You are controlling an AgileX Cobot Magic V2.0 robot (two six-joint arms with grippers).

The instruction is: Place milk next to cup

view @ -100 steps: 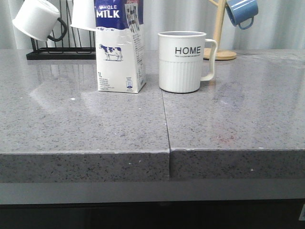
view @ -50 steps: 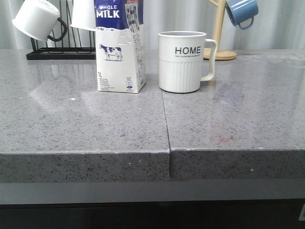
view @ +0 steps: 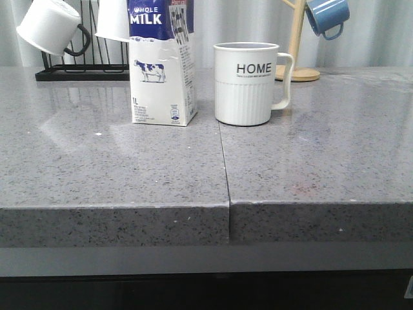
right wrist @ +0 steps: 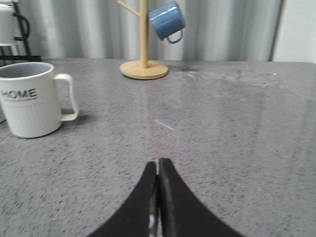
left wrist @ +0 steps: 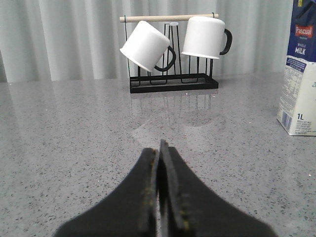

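White milk [view: 161, 68] is standing just left of the cup [view: 247, 84], top cut off. Left gripper [left wrist: 159, 148] and right gripper [right wrist: 158, 168] are sitting closed, holding nothing.

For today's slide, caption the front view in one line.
Milk carton stands upright beside the HOME cup, apart, on the grey counter.

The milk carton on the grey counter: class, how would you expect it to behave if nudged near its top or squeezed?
The milk carton is tall on a narrow base, so a high push would probably tip it toward the cup. Its creased upper wall suggests soft card that may buckle. Its weight cannot be judged.
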